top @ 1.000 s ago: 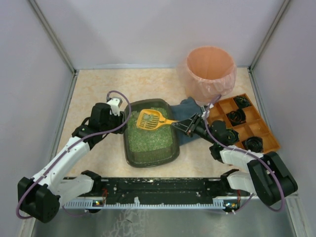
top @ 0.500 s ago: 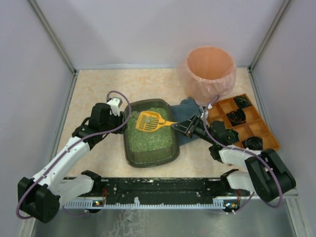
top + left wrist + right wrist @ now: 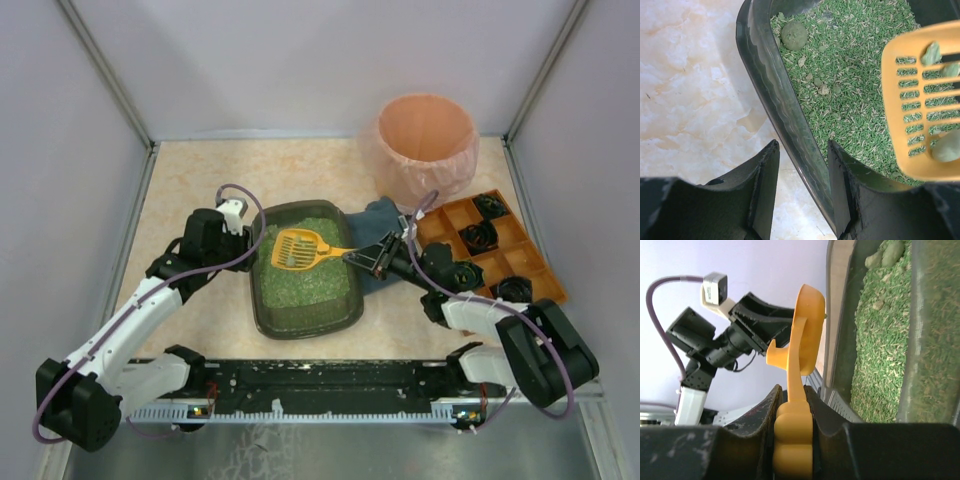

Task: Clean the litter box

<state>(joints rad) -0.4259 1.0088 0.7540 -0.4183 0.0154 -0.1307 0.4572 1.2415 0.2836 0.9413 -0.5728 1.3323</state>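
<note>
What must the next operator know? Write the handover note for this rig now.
The left hand straddles the litter box rim, a finger on each side of the wall; a firm grip cannot be confirmed.
The right hand is shut on the yellow scoop handle.
The scoop head is over the green litter, carrying a few clumps.
Done: one scoopful up, not yet dumped.
Left: empty it into the pink-lined bin, far right, then fetch the round clump near the straddled wall.
</note>
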